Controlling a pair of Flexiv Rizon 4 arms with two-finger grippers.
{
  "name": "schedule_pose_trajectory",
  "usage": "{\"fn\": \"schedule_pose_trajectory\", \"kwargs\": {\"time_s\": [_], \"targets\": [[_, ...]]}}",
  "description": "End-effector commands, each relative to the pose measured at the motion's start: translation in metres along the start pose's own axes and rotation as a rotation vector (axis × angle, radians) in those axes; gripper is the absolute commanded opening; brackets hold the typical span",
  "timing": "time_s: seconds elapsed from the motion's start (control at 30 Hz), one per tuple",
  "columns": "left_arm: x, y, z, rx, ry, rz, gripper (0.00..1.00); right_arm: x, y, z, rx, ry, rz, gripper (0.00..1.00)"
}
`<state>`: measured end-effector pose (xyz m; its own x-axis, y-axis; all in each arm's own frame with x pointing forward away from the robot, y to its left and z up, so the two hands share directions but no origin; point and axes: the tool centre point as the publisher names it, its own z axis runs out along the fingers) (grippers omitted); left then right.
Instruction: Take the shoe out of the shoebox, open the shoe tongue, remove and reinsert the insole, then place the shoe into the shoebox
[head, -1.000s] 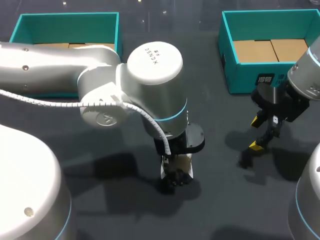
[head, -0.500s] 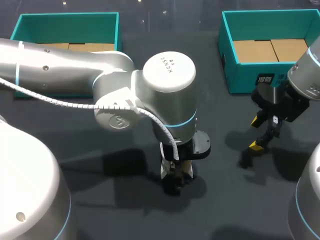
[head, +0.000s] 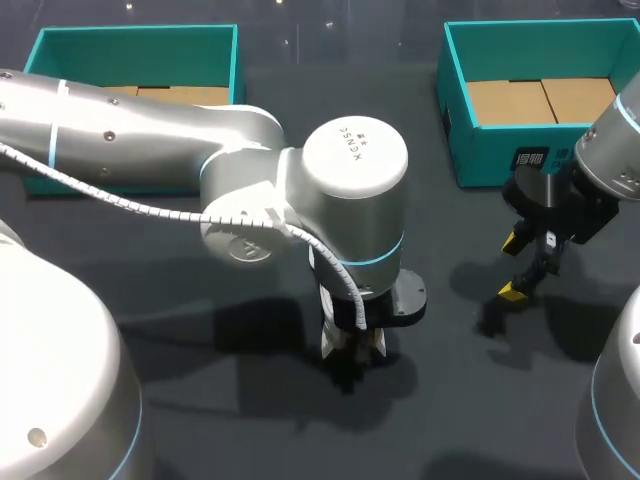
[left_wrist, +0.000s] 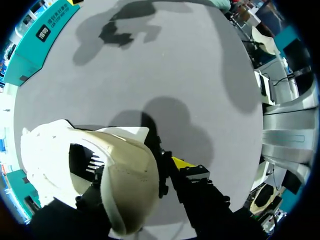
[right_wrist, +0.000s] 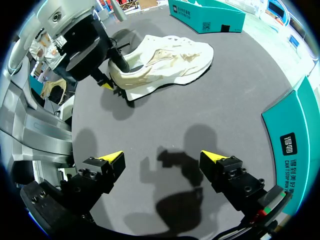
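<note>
Teal card makes up the 2 open boxes at the far side of the dark tabletop (head: 200, 420), the left box (head: 135, 30) and the right box (head: 490, 160), each showing a brown cardboard floor and nothing inside. They stand well apart, with bare tabletop between them.

From where I stand, the shoe (right_wrist: 165, 60) is out of both boxes. It is a white and cream trainer sitting sole-down near the middle of the tabletop, its toe pointing toward the far side, between the two boxes. In the head view only a sliver of the shoe (head: 330, 343) shows, because the left arm's wrist hangs right over it.

The left gripper (right_wrist: 111, 85) comes down on the heel end. In its own wrist view the left gripper (left_wrist: 140, 170) has the shoe's (left_wrist: 85, 170) heel collar between its fingers, 1 finger low against the inner side and the other, yellow-tipped finger (left_wrist: 182, 162), pressed to the outside, so it is clamped on the shoe. The opening of the shoe faces the camera, with dark lining visible inside.

The right gripper (head: 515, 266) hangs above the tabletop just in front of the right box, well apart from the shoe. Its fingers stand wide apart with nothing between them; in its wrist view the right gripper (right_wrist: 164, 159) frames only bare tabletop and its own shadow, with the right box's (right_wrist: 295, 130) wall just beside it and the left box (right_wrist: 207, 20) far ahead beyond the shoe.
</note>
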<state>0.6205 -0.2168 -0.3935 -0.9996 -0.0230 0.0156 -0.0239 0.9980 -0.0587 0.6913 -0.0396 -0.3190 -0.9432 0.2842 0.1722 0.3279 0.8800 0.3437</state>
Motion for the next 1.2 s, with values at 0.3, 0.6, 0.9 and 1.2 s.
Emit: {"fn": "schedule_pose_trajectory", "kwargs": {"time_s": [0.3,0.6,0.9,1.2], "targets": [[0.001,0.006,-0.003,0.001,0.023,-0.013,0.0,0.001,0.0,0.0,0.001,-0.002,0.0,1.0],[-0.017,0.019,-0.053,0.013,0.014,-0.034,0.0,0.001,0.0,0.0,0.001,-0.002,0.0,1.0],[-0.05,0.038,-0.129,0.037,0.004,-0.059,0.0,0.001,0.0,0.0,0.001,-0.002,0.0,1.0],[-0.073,0.053,-0.191,0.047,-0.027,-0.062,0.0,0.001,0.0,0.0,0.001,-0.002,0.0,1.0]]}}
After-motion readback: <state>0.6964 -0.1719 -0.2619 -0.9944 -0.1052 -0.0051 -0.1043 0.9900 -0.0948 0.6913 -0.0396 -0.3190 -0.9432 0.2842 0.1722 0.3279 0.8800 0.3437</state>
